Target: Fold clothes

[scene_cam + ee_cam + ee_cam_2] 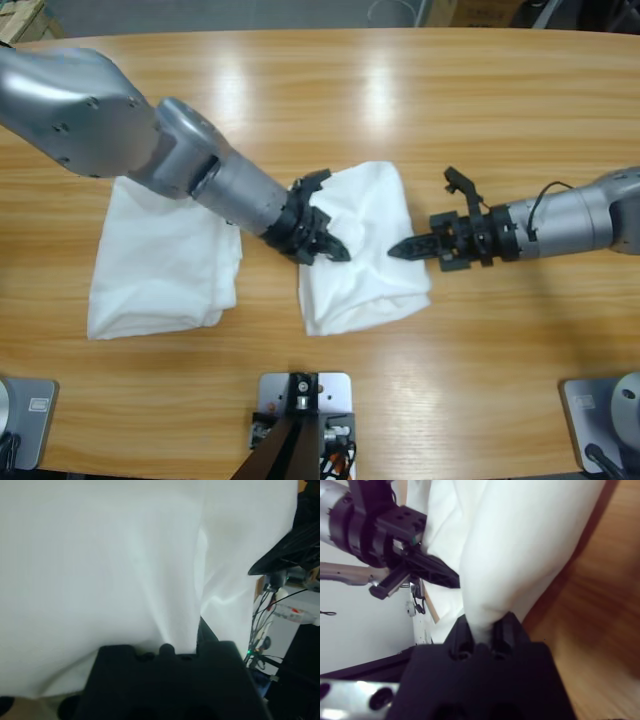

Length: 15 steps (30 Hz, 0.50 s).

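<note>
While both arms reach inward | left end effector (322, 243) pinches T-shirt (365, 275) | right end effector (405, 249) pinches it too

Two white T-shirts lie on the one wooden desk (400, 90): a flat folded one (160, 265) toward the left side of the high view, and a bunched one (365, 250) near the middle. Two arms reach in, each ending in one gripper, so two grippers: the left gripper (330, 247) and the right gripper (408, 249). Each wrist view shows white cloth, probably the same bunched shirt, so the count stays at two.
</note>
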Each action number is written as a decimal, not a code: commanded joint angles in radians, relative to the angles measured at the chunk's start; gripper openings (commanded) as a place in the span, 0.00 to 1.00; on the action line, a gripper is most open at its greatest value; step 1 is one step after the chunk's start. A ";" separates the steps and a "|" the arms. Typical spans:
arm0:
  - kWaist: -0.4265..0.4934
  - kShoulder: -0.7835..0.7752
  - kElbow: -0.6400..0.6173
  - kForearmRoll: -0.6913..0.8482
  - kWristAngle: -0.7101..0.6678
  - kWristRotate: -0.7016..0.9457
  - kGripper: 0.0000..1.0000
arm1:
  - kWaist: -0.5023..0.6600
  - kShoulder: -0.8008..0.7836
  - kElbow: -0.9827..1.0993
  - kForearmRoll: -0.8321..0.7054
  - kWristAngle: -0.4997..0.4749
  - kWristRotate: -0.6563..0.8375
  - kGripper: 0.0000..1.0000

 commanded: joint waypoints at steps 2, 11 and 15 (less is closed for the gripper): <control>0.000 -0.122 -0.008 0.097 0.068 0.057 0.00 | 0.100 -0.158 -0.125 0.246 -0.063 0.033 0.00; 0.050 -0.301 -0.008 0.291 0.081 0.114 0.00 | 0.245 -0.143 -0.378 0.447 -0.109 0.073 0.00; 0.069 -0.371 -0.003 0.370 0.092 0.139 0.00 | 0.284 -0.132 -0.498 0.538 -0.115 0.077 0.00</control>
